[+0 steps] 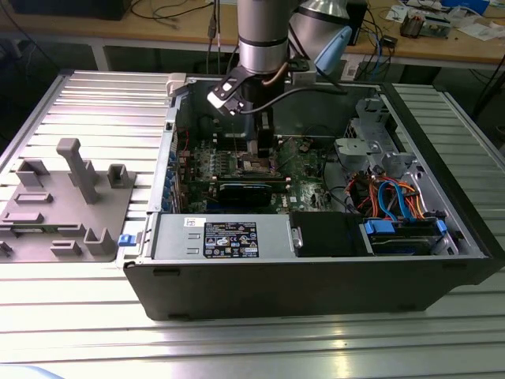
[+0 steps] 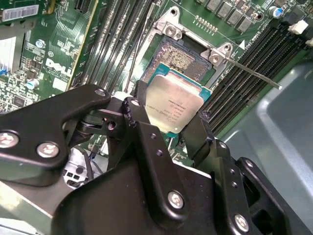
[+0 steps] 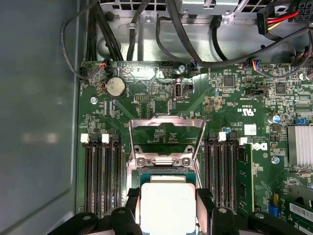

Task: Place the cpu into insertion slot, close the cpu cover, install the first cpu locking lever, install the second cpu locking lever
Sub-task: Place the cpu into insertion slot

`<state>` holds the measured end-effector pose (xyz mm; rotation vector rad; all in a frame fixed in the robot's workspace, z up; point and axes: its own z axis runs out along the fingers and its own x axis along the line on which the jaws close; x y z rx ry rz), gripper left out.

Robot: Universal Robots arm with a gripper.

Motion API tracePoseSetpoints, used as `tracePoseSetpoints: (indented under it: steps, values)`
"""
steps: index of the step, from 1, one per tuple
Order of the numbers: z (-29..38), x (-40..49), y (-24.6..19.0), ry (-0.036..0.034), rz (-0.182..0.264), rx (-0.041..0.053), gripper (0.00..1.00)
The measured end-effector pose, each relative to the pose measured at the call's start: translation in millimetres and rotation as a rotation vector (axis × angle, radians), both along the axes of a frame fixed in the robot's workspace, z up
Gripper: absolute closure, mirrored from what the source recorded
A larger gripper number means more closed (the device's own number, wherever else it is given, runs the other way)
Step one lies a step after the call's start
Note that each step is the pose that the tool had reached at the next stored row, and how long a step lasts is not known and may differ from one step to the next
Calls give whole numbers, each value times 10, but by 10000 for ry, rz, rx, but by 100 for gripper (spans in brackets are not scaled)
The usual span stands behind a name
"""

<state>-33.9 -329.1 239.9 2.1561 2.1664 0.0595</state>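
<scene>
Pinching the cpu (image 2: pixel 173 103) flat in the gripper (image 2: pixel 170 120); insertion slot (image 2: pixel 185 58) just beneath and beyond it, cpu cover (image 3: pixel 166 125) standing open past that; I judge level, square alignment matters most.

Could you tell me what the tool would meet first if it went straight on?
Probably the insertion slot, though depth is unclear: the tool points down at it with the cpu in its grip, so the chip would land first. The cpu cover looks swung back, clear of that line.
</scene>
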Motion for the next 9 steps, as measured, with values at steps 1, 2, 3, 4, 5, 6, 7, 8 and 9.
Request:
tracePoseSetpoints:
  steps: [1,2,3,4,5,6,7,8,9]
  values:
    - [-6,-1,4,1,-4,-3,46]
    - [-11,-1,14,1,-12,-17,46]
    - [-19,-1,22,1,-16,-21,46]
    - [-32,-1,29,0,-15,-21,46]
    - [-43,0,30,0,-13,-20,46]
    - [-52,0,31,0,-14,-20,46]
    - [-67,-1,31,0,-16,-20,46]
    - [-76,-1,31,0,-16,-20,46]
    - [-88,-2,31,0,-16,-20,46]
